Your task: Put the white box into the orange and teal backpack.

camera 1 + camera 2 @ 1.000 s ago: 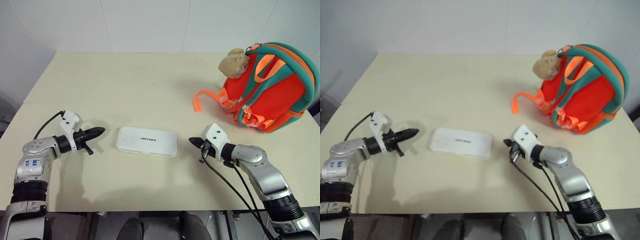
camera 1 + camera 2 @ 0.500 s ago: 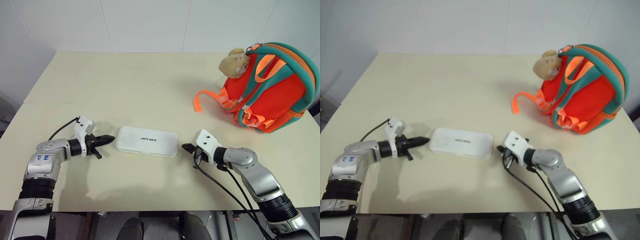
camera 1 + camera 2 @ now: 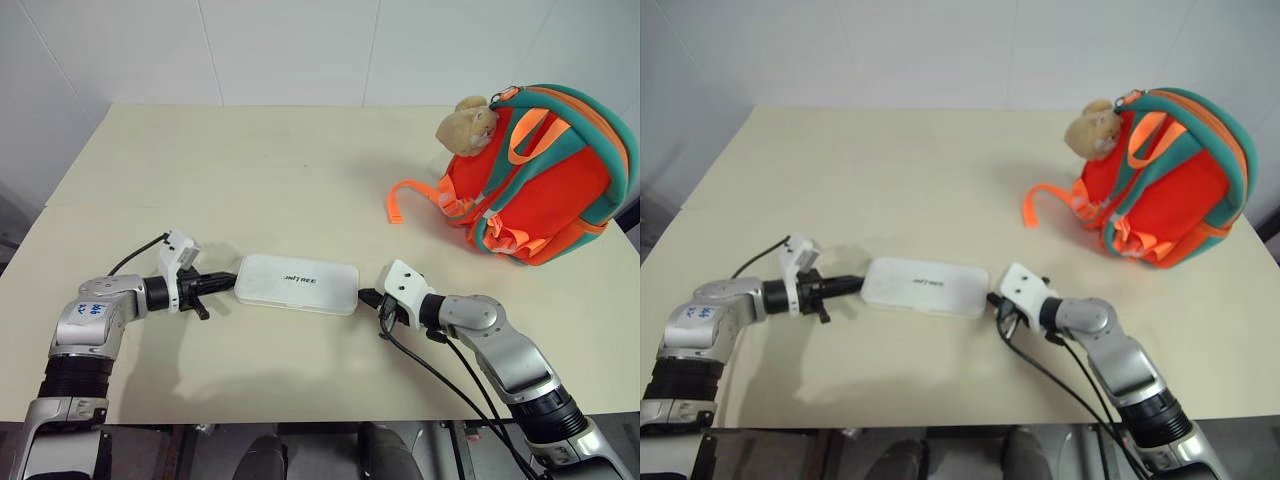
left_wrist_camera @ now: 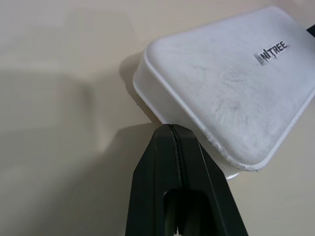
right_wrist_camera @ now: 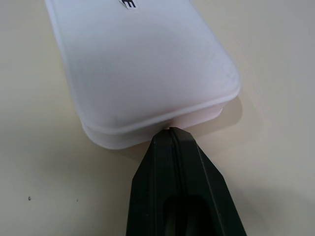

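— With both tools pinched closed, left tool [image 3: 225,281] and right tool [image 3: 366,296] pressing the white box's [image 3: 296,284] ends on the bench [image 3: 250,170], what might fail?

— Uneven squeeze could pop it loose, well short of the orange and teal backpack [image 3: 545,180].

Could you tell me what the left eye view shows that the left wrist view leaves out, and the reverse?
The left eye view takes in the orange and teal backpack with its plush bear at the table's far right, and the right gripper at the white box's right end. The left wrist view gives the close detail: the left gripper, shut, with its tip at the box's edge. Both show the box, its dark lettering and the table.
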`<action>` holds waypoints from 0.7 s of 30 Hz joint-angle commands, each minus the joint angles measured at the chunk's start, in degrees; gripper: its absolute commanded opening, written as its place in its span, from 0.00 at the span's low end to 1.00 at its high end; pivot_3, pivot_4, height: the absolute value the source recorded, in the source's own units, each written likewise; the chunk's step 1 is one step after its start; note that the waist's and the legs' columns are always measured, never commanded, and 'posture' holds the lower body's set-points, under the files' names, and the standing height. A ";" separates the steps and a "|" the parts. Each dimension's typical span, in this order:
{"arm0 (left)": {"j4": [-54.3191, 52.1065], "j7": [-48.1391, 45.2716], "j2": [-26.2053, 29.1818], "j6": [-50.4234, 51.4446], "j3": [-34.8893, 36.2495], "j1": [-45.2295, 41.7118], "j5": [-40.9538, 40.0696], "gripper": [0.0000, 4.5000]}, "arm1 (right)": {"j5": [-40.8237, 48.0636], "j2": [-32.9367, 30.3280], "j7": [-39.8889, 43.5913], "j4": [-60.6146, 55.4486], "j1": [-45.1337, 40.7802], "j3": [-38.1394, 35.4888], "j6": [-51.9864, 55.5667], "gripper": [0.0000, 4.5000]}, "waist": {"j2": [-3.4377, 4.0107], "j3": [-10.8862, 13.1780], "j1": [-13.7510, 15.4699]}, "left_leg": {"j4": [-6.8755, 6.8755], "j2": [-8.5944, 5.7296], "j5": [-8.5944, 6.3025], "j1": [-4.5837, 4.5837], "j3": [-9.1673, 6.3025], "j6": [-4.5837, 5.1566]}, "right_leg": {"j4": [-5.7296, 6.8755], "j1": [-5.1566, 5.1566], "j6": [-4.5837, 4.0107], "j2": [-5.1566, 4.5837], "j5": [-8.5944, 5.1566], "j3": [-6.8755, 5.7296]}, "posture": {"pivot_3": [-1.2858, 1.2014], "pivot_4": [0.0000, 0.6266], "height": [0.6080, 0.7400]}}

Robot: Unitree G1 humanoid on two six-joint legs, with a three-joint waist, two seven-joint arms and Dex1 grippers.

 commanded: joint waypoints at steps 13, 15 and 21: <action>-14.86 -3.33 1.65 7.30 -2.31 6.24 -3.61 0.00 | 1.46 -5.07 8.11 -7.10 -0.17 -0.01 2.07 0.03 | 0.00 0.00 0.09 | -0.01 0.01 0.00 0.01 0.00 0.00 | 0.01 0.00 -0.04 0.00 -0.02 0.00 | 0.52 0.24 1.00; -14.71 -3.39 1.60 6.80 -2.80 6.11 -3.11 0.00 | 1.70 -5.79 9.12 -7.98 0.24 0.07 2.80 0.03 | 0.00 0.00 0.07 | 0.00 0.01 0.00 0.01 0.00 0.00 | 0.01 0.00 -0.04 0.00 -0.02 0.00 | 0.52 0.24 1.00; -15.57 -3.14 1.12 6.63 -3.10 6.42 -3.24 0.00 | 1.08 -6.20 9.35 -8.23 0.87 -0.35 2.63 0.03 | 0.00 0.00 0.07 | 0.00 0.01 -0.01 0.01 0.00 0.00 | 0.00 0.01 -0.05 0.00 -0.02 0.00 | 0.52 0.24 1.00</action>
